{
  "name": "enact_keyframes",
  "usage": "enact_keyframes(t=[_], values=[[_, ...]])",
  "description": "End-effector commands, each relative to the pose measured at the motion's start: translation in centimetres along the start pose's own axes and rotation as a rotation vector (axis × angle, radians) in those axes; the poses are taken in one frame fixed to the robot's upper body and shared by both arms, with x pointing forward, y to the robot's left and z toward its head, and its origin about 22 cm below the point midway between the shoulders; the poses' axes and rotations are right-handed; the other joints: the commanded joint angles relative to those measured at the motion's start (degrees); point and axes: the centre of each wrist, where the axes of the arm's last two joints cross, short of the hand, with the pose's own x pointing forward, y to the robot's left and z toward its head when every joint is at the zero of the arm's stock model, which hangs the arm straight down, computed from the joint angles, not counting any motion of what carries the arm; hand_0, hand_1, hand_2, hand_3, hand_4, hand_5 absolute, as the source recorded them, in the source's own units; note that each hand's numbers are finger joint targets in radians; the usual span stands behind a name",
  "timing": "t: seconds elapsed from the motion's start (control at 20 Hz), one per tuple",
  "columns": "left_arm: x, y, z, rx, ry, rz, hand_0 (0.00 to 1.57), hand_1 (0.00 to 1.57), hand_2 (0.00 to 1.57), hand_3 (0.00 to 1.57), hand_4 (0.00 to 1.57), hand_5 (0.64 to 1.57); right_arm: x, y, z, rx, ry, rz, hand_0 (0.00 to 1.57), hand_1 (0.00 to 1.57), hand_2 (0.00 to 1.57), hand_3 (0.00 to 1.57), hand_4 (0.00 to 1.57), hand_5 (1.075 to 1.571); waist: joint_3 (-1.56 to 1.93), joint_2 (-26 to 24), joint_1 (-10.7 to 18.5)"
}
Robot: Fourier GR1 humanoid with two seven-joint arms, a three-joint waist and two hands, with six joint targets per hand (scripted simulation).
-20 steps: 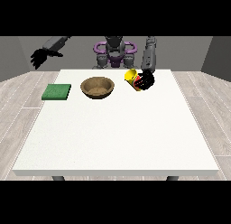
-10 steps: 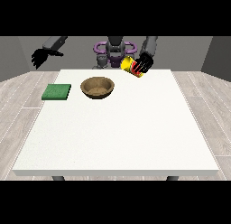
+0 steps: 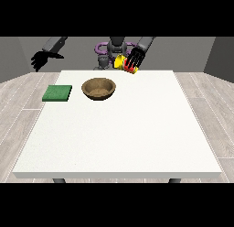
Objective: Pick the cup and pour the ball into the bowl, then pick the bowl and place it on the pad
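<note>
On the table (image 3: 137, 139), the pad (image 3: 57, 93) lies left of the bowl (image 3: 98, 89).

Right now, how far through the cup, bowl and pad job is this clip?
Done: the cup is picked up, held above the table by the hand at the view's right. In hand: carrying it tilted toward the bowl; no ball is visible there. Left: pouring, then moving the bowl onto the green pad, which lies bare.

A large white rectangular table (image 3: 137, 139) carries a round brown wooden bowl (image 3: 98, 89) and, just beside it, a flat green square pad (image 3: 57, 93).
</note>
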Motion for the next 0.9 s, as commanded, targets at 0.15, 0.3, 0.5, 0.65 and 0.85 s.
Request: enact_keyframes(t=[0.15,0.3,0.5,0.65,0.85], values=[[4.7,-0.1,-1.1,-0.004,-0.036,-0.17,0.68,0.68,1.57,1.53,0.89,1.571,2.6,1.2,-4.0,0.05,-0.01,-0.022,0.0,0.0,0.0,0.0,0.0,1.551,-0.07,0.7,-3.9],[6.3,-0.1,-0.9,0.036,-0.062,-0.245,0.53,0.53,1.57,1.57,0.93,1.569,2.3,2.0,-4.2,0.08,-0.039,0.022,0.0,0.0,0.0,0.03,0.0,1.533,-0.04,2.8,-4.1],[7.8,-0.4,-0.2,0.009,-0.178,-0.353,0.55,0.55,1.57,1.57,0.88,1.571,3.1,2.1,-5.4,0.041,-0.02,0.033,0.0,0.0,0.0,0.22,0.0,1.533,-0.04,3.3,-1.2],[8.2,0.1,-1.3,0.025,-0.214,-0.435,0.37,0.37,1.57,1.57,0.9,1.57,3.5,4.9,-7.1,0.056,-0.026,0.031,0.0,0.0,0.0,0.27,0.0,1.527,-0.07,4.4,-2.0],[8.6,-0.7,-0.1,-0.008,-0.243,-0.508,0.29,0.29,1.57,1.57,0.9,1.562,2.7,6.1,-7.1,0.083,-0.059,-0.004,0.0,0.0,0.0,0.26,0.0,1.527,-0.06,4.9,-3.9]])
